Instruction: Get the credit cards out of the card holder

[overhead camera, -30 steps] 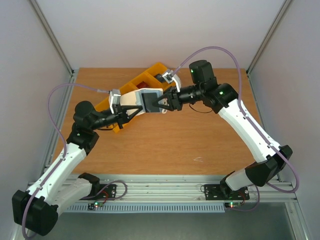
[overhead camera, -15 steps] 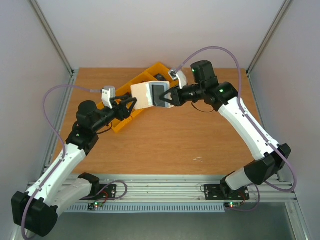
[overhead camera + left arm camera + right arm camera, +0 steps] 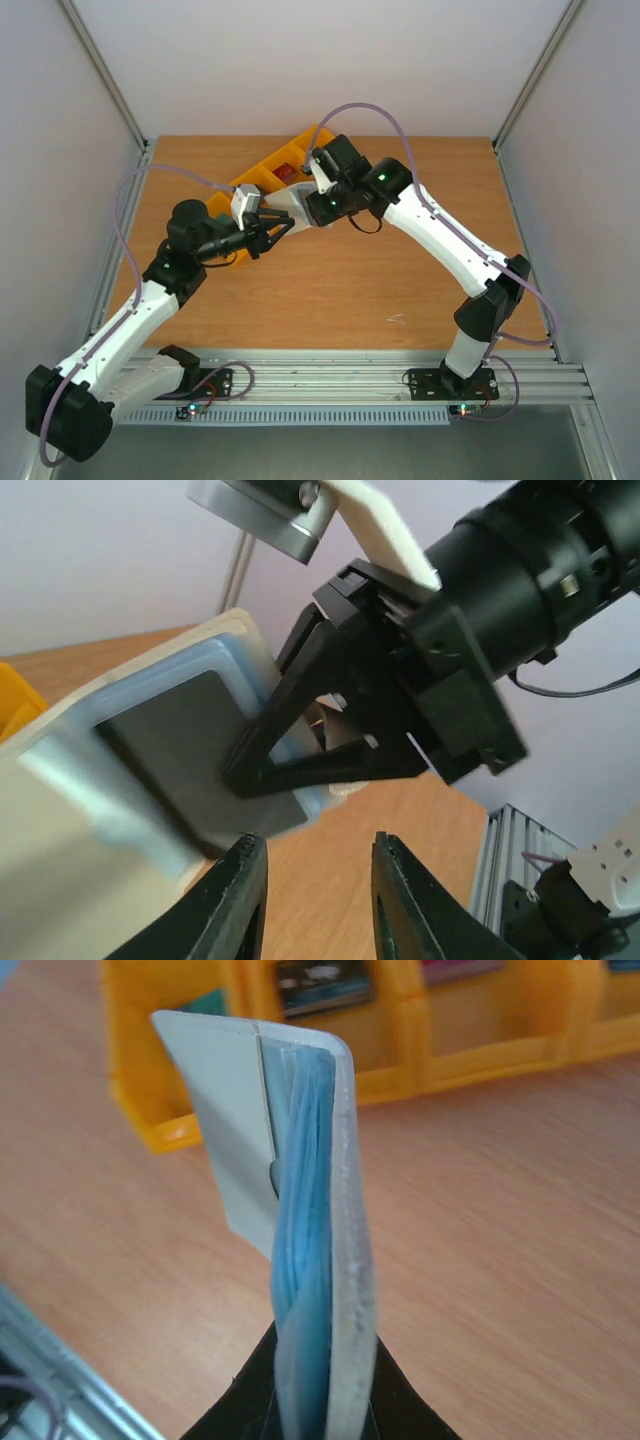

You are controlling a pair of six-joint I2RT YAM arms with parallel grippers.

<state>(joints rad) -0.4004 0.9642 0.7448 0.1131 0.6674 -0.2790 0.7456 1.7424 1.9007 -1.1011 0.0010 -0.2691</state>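
A brown wooden desk point(image 3: 400, 270) lies between pale walls, with a row of yellow plastic bins point(image 3: 262, 172) standing slantwise at its far left. Over the near edge of those bins the right hand point(image 3: 312, 205) is clamped on one end of the small pale grey-beige folding card holder point(image 3: 287, 198). The right wrist view shows the holder held edge-on and upright above the desk, bluish layers packed between its two covers. A second ago the holder faced the ceiling. Since then the right arm has folded at the elbow, rolled its wrist and lowered the holder. The left hand point(image 3: 318, 845) sits just beside the holder's free end, its fingers apart with nothing between them. In the left wrist view a flat dark grey rectangle point(image 3: 185, 745), probably the black credit card, is tucked in the holder's silvery-blue inside. Nothing has been drawn from the holder yet; this looks like a fresh presentation so the left fingers can pinch a card edge.
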